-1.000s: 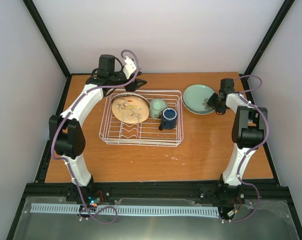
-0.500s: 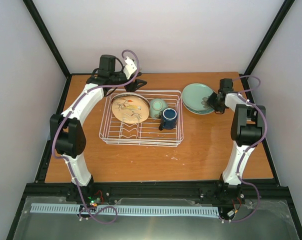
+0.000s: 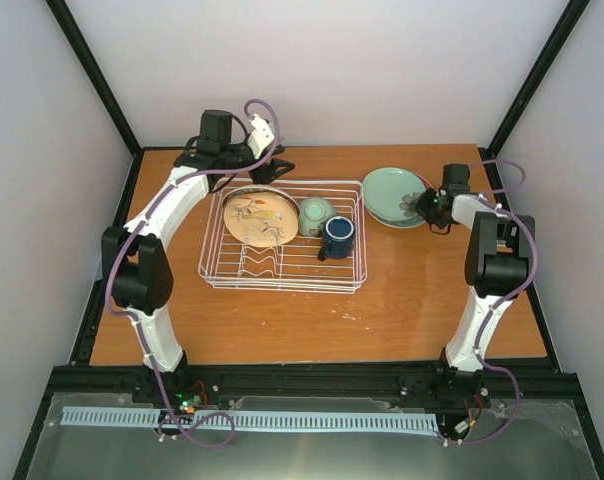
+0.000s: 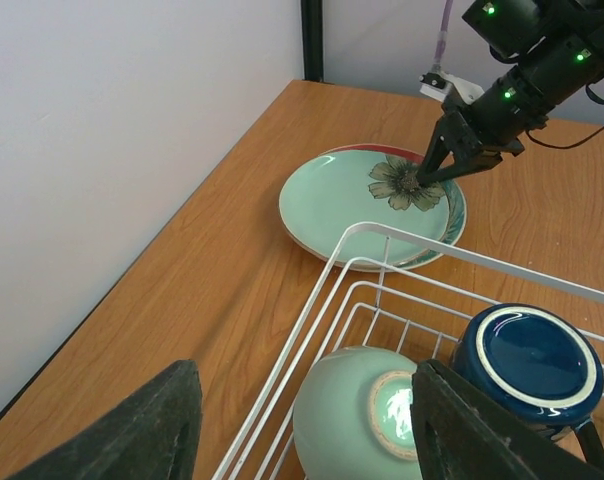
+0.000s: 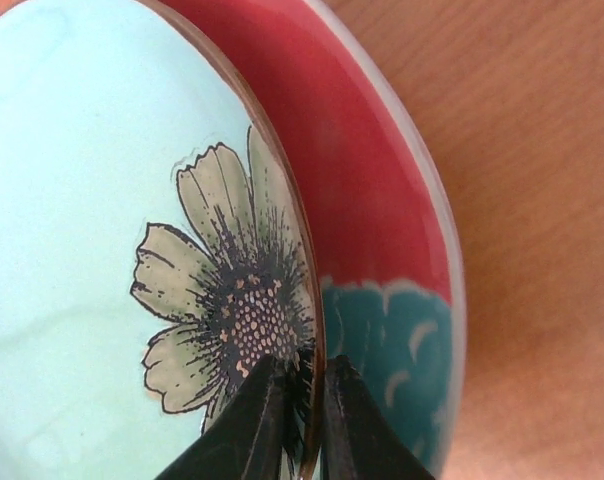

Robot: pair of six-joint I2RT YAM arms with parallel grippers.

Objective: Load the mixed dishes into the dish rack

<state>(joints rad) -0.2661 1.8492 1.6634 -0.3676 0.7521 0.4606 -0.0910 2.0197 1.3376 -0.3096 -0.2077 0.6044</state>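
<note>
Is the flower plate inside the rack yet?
Out. The flower plate lies on a second plate on the table, outside the dish rack, its rim between the right gripper's fingertips.

White wire dish rack mid-desk. Inside: cream leaf-motif plate face-up at 10 o'clock, pale-green cup inverted at 1, dark blue mug at 3, just beside cup. Teal flower plate stacked on red-and-teal plate, on desk at rack's 2 o'clock.
</note>
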